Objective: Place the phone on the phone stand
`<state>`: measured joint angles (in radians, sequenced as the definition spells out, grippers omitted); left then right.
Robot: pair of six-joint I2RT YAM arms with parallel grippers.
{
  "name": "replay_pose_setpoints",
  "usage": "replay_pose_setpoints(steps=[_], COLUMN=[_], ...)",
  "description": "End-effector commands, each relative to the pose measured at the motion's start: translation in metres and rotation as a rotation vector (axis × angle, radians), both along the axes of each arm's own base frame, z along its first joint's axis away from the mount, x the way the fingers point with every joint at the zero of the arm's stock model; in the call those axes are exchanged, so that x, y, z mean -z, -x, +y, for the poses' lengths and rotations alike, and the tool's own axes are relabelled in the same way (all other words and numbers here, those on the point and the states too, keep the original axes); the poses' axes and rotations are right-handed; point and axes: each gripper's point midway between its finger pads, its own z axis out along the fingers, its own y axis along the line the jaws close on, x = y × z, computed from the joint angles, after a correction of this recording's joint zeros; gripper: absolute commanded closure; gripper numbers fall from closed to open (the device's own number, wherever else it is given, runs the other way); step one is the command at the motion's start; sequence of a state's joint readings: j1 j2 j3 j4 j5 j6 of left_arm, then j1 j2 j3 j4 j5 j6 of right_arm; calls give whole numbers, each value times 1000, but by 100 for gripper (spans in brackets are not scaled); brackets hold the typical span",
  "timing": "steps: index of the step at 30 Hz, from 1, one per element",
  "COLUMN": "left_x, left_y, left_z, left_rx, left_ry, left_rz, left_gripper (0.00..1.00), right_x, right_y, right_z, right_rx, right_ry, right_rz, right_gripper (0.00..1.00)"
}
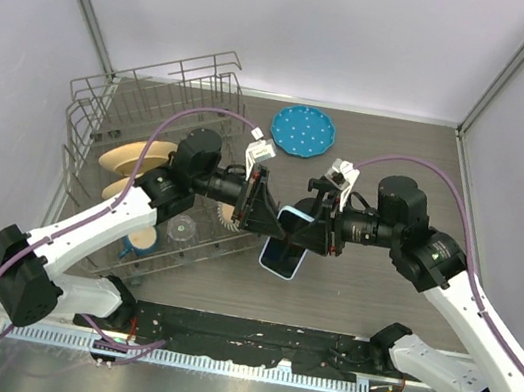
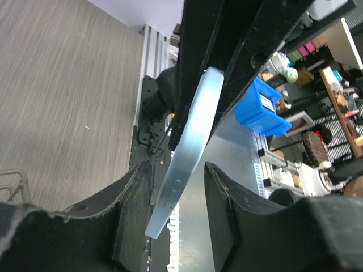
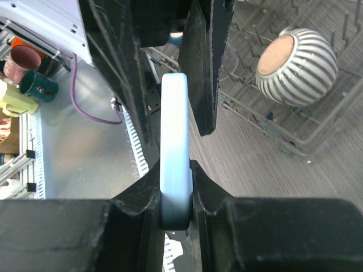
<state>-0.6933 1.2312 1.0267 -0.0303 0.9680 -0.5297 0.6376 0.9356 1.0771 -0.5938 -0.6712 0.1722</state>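
The phone (image 1: 284,249), black screen with a light blue edge, hangs above the table at mid-scene between my two grippers. My right gripper (image 1: 314,228) is shut on its upper end; in the right wrist view the pale blue edge (image 3: 174,124) is clamped tight between both pads of that gripper (image 3: 175,173). My left gripper (image 1: 264,213) faces it from the left. In the left wrist view its fingers (image 2: 177,170) are open around the phone's edge (image 2: 191,141), which lies near the left finger with a gap to the right one. The phone stand is partly visible behind the phone in the top external view.
A wire dish rack (image 1: 103,117) holds tan plates, a striped bowl (image 3: 296,63) and a glass at the left. A round blue dotted plate (image 1: 304,131) lies at the back. The black mounting rail (image 1: 247,336) runs along the near edge.
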Motion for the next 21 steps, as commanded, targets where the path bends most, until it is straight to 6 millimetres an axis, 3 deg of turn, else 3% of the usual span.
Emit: replay_pose_setpoints(steps=[1,8,14,15,18,19,21], left_x=[-24,-35,-35,-32,-30,-33,-32], left_y=[13,21,23,18,10,1,-5], left_z=[0,0,-2,-2,-1,1,6], left_rx=[84,121,111,78,-4,-80,-145], left_ry=[98,154,148,132,110,111,117], left_rz=[-48,-35,-67,-63,-106,-131,-163], left_gripper=[57,60,86,97,100,100,100], right_x=[-41,-31,-28,-27,-15,-9,-4], right_y=[10,9,8,6,-2,-5,-12], right_z=[11,15,19,19,18,17,13], right_rx=[-90,-91,-86,-76,-20,4,66], right_ry=[-162,-177,-211,-207,-172,-161,-152], right_rz=[-113,-63,-37,-39,-8,8,10], right_gripper=[99,99,99,98,72,57,46])
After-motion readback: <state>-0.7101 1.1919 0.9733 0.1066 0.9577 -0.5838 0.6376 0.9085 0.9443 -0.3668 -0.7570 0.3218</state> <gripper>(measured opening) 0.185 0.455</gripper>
